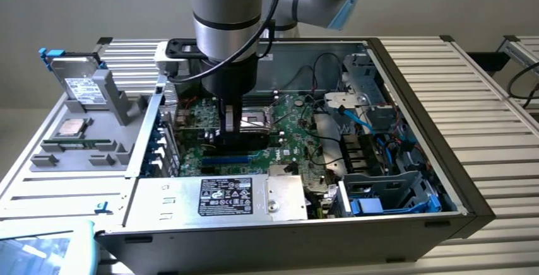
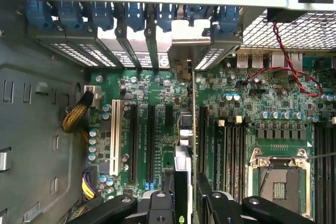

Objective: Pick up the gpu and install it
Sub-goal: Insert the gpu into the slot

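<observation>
inside the computer case point(image 1: 252, 240), the end effector point(image 2: 184, 199) is holding the gpu point(image 2: 182, 158) clamped edge-on over the slots of the motherboard point(image 2: 157, 80).

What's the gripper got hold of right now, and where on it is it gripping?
The gripper holds the graphics card, which stands on edge over the motherboard, pinched by both faces at its upper edge.

Surface point(image 1: 481, 79): pale ribbed metal slats, level
Middle of surface: open computer case point(image 1: 278, 232), lying flat, open side up
Exterior view's left: grey fixture tray point(image 1: 84, 155), just beside the case wall
</observation>
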`<state>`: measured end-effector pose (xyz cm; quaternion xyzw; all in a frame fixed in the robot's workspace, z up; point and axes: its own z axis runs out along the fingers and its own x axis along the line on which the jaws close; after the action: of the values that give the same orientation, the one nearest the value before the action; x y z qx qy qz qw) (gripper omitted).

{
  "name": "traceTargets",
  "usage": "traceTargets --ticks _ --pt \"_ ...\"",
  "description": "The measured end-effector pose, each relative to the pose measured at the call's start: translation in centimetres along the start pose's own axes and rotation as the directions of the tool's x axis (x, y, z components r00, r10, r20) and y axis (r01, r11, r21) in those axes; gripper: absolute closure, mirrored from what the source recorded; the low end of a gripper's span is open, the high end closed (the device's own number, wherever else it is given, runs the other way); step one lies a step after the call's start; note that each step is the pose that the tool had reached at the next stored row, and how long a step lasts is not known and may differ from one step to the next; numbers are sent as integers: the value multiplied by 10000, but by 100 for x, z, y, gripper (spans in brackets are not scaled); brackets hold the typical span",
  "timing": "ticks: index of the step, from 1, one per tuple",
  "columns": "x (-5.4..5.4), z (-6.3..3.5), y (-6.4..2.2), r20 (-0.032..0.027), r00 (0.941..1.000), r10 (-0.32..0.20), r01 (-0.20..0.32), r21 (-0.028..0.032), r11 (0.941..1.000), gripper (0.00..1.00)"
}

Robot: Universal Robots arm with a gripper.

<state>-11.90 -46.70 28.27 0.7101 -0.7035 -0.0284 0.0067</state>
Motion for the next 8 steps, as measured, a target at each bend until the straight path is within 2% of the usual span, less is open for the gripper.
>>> traceTargets --ticks 4,8 --pt "2 66 17 -1 10000 0 0 0 10000 72" --pt "2 81 31 -2 10000 1 -1 -29 10000 72"
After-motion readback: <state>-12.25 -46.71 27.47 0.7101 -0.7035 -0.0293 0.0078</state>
